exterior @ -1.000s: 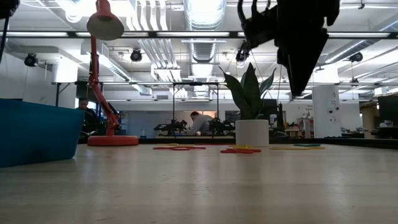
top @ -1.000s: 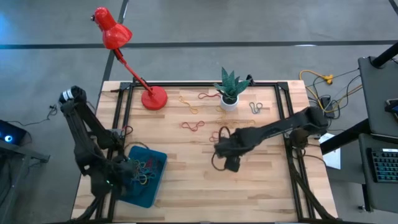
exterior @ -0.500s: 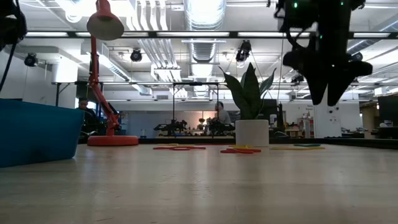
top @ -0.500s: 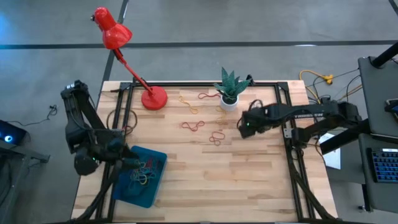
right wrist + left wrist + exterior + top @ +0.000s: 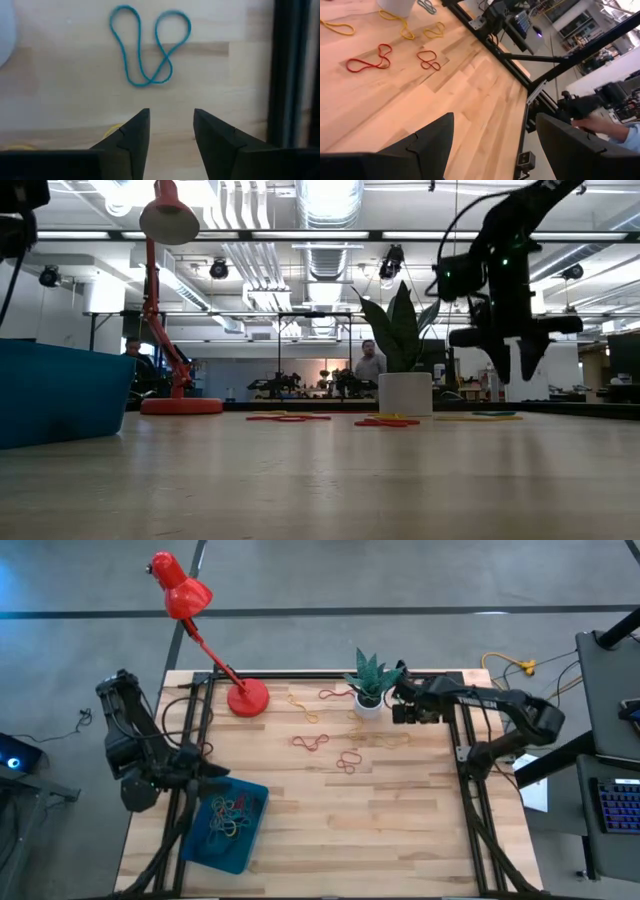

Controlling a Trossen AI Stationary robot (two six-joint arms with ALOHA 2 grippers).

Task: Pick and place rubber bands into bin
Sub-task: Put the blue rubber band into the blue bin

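The teal bin [image 5: 228, 825] lies near the front left with several rubber bands [image 5: 228, 818] in it. More rubber bands lie loose on the table: red ones [image 5: 312, 742] [image 5: 350, 761] and yellow ones [image 5: 301, 706]. A teal band [image 5: 150, 47] lies twisted on the wood just ahead of my right gripper [image 5: 171, 117]. That gripper is open, points down and hovers beside the plant pot [image 5: 368, 705], clear of the table [image 5: 515, 372]. My left gripper [image 5: 213, 773] is open and has nothing in it [image 5: 495, 122]. It hangs by the bin's far left corner and points toward the table's right.
A red desk lamp's base [image 5: 247, 698] stands at the far left. The white pot with a green plant [image 5: 405, 392] is at the far middle. Black frame rails [image 5: 468, 755] run along the table's sides. A person's hand [image 5: 600, 125] shows beyond the table's edge.
My right gripper has swung from the table's middle toward the far right, ending beside the plant pot, and has rolled as it went. My left gripper has risen out of the bin toward the far edge and tipped from pointing down to nearly level.
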